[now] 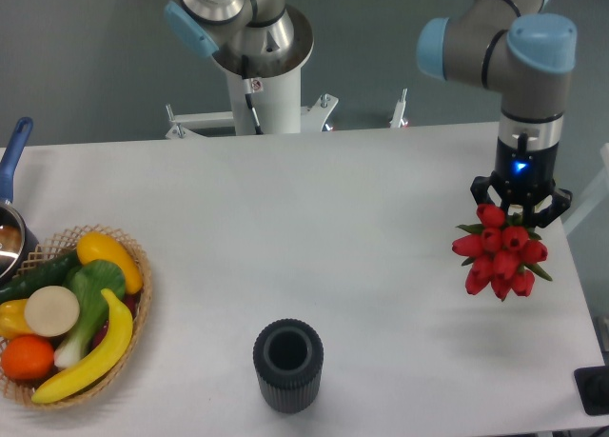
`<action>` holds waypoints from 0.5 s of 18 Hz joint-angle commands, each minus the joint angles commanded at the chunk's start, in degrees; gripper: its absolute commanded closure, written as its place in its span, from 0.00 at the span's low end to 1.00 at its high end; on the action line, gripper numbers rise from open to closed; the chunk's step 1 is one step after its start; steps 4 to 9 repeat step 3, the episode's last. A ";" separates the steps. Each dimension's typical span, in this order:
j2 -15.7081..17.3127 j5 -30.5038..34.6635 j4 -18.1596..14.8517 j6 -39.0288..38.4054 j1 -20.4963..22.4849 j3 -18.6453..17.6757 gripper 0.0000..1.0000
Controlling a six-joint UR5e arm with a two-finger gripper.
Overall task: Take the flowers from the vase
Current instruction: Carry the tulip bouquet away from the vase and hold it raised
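The flowers (500, 254), a tight bunch of red tulip buds with green leaves, hang over the right side of the table. My gripper (520, 205) is directly above them and shut on the bunch's top; its fingertips are mostly hidden behind the buds. The vase (288, 365), a dark ribbed cylinder with an open round mouth, stands upright and empty near the front edge at centre, well to the left of the flowers.
A wicker basket (133, 315) with fruit and vegetables sits at the front left. A pot with a blue handle (13, 158) pokes in at the left edge. The robot base (259, 70) stands behind the table. A dark object (594, 389) lies at the front right corner.
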 joint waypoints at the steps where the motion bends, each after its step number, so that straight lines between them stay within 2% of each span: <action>1: -0.26 0.62 -2.63 0.00 0.00 1.23 1.00; 3: -1.14 2.55 -6.86 -0.09 -0.35 3.09 1.00; 9: -1.14 2.55 -6.86 -0.09 -0.35 3.09 1.00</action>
